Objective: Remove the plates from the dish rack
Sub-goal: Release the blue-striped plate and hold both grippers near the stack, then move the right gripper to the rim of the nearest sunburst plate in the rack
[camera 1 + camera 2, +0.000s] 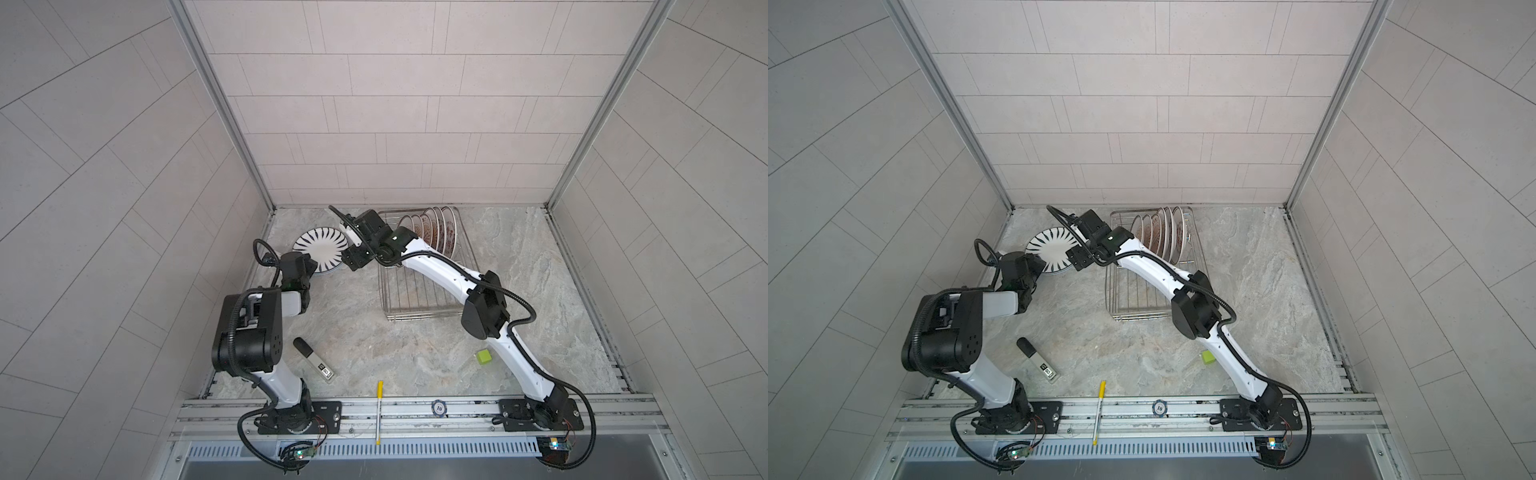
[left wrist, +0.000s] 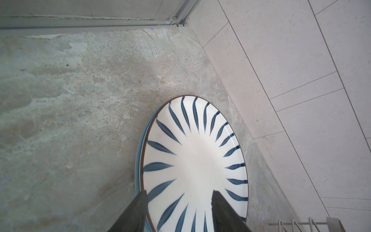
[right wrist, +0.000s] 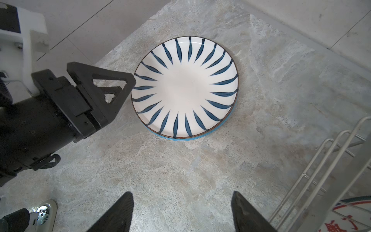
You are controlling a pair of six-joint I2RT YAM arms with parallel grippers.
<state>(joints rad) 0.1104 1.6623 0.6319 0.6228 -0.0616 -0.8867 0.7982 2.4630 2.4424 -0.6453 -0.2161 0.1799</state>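
The striped plate lies flat atop a blue-rimmed plate on the table, left of the dish rack (other plates stand upright inside). The left gripper is parted at its rim. The right gripper hovers spread wide, empty.

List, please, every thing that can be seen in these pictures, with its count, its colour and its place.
striped plate: one, white with dark-blue stripes, flat on another plate, back left
lower plate: one, only its blue rim shows, under the striped plate
plates in rack: about six, white with orange-brown pattern, upright at the rack's far end
dish rack: one, silver wire, middle back
stick-shaped device: one, black and silver, front left
cube: one, green, front right
pen: one, yellow, across the front edge
chip: one, dark, marked "10", front edge, right of the pen
table: one, grey marbled
left hand: one, black, open at the striped plate's rim
right hand: one, black, open, empty, above the table
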